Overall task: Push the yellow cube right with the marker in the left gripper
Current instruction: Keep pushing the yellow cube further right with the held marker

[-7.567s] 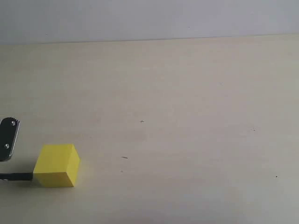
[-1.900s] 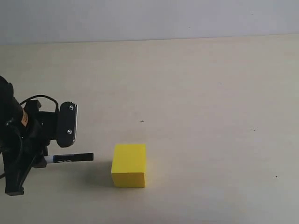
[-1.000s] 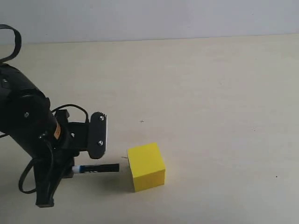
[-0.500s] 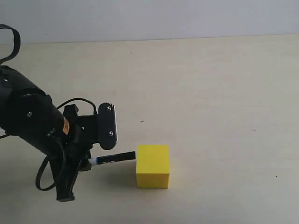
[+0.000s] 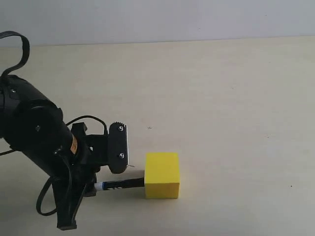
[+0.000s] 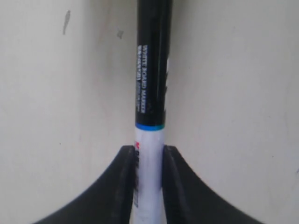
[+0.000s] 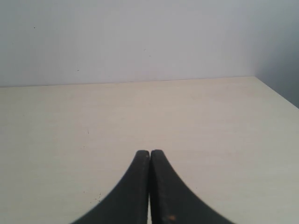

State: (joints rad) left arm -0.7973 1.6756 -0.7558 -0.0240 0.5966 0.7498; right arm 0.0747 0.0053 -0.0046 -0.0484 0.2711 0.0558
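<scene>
Black-capped marker (image 6: 150, 93) reading WHITE BOARD MARKER, clamped in left tool (image 6: 149, 153), touching yellow cube (image 5: 162, 174)

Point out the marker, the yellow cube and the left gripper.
Black-capped white marker (image 5: 123, 184), exterior view, black cap.
Matte yellow cube (image 5: 162, 169), exterior view, top face.
Black left gripper (image 6: 149, 156), left wrist view, between fingertips.

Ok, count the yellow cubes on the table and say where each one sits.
1. The yellow cube sits on the table, low in the middle of the exterior view, with the marker touching its left face. No other shows.
</scene>
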